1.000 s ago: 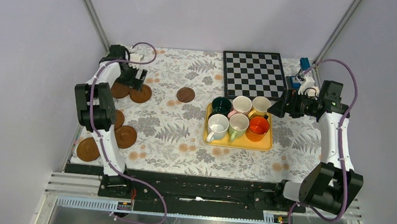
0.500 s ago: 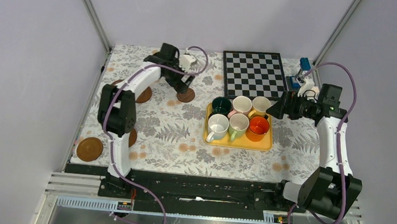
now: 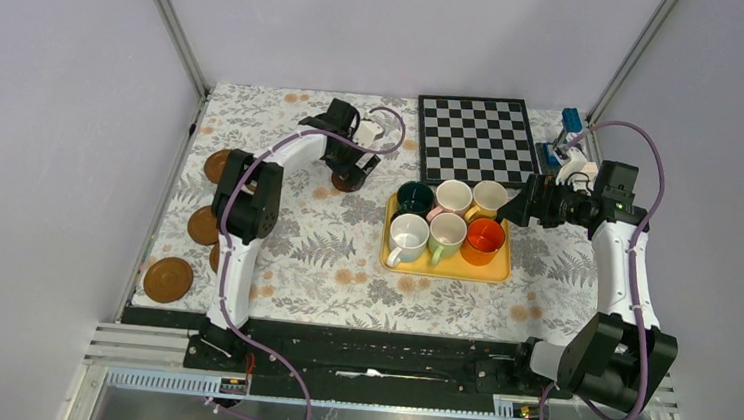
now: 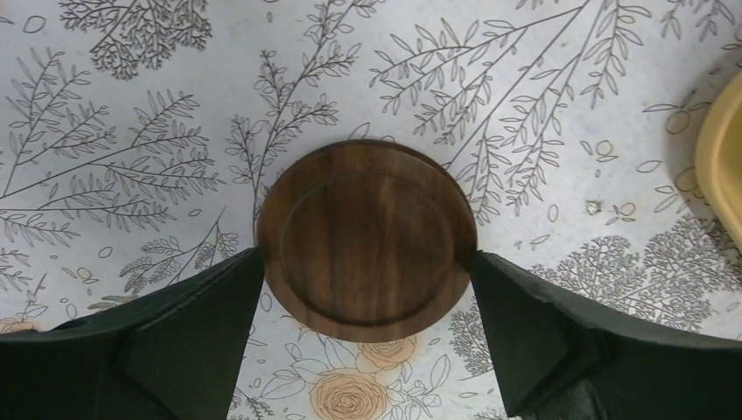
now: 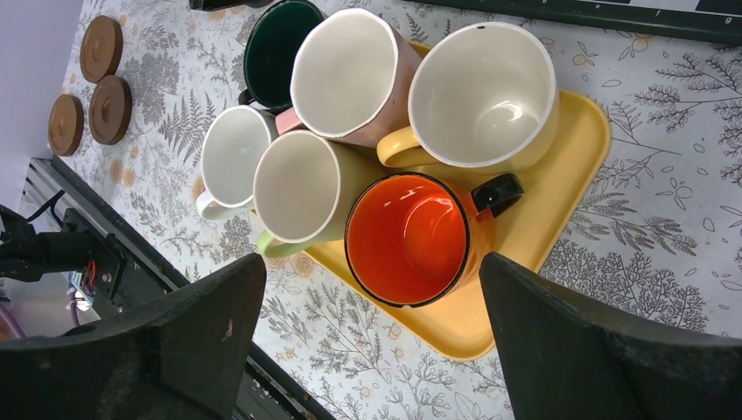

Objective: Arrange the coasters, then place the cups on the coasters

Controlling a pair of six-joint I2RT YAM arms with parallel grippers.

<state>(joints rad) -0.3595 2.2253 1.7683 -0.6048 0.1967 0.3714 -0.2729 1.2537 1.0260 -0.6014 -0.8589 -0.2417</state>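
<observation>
Left tool is down low over the floral tabletop, jaws spread wide, one finger either side of a single dark coaster lying flat, tips right at its rim, though I cannot tell if they touch it. More coasters lie along the tabletop's left edge. Over on the right, the right tool hangs wide and empty beside the yellow tray, facing the orange cup packed there with five other cups

Matt wood-grain coaster, glossy ceramic cups, smooth tray
</observation>
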